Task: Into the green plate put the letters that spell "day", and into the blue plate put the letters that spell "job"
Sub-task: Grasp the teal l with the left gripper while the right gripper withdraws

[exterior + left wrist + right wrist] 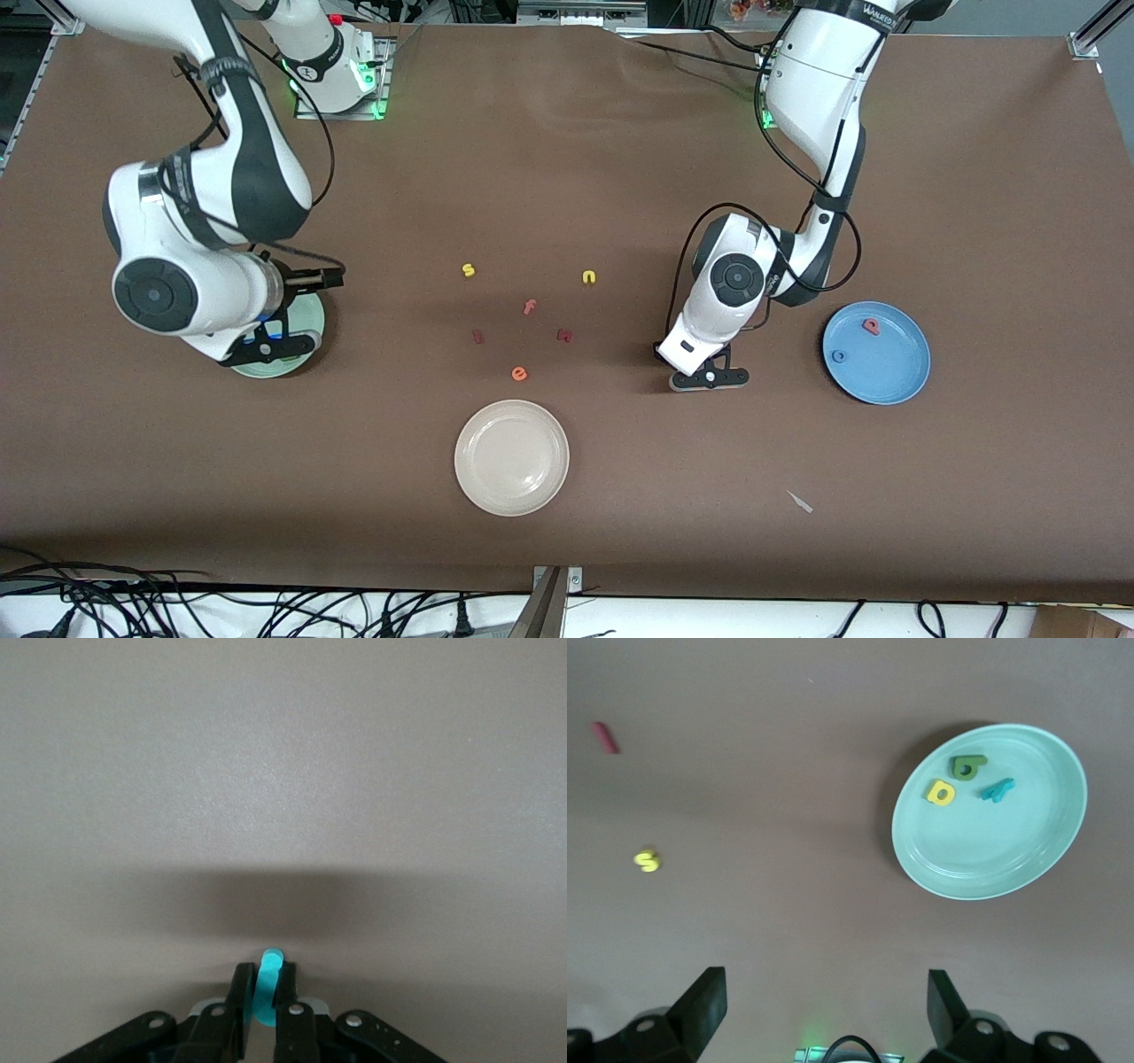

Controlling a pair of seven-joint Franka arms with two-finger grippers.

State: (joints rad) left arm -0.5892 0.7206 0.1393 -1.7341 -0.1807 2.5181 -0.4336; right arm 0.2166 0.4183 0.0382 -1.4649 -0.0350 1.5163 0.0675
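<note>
Teal "j" upright, stem vertical, pinched in left tool.

In the front view we see only a sliver of the green plate, since the right arm's wrist and the right gripper cover most of it and all three letters lying in it. The teal letter pinched in the left gripper shows just a narrow edge between the fingers, its lower end rounded, and we cannot read its shape. The dark red letters are too small to read.
</note>
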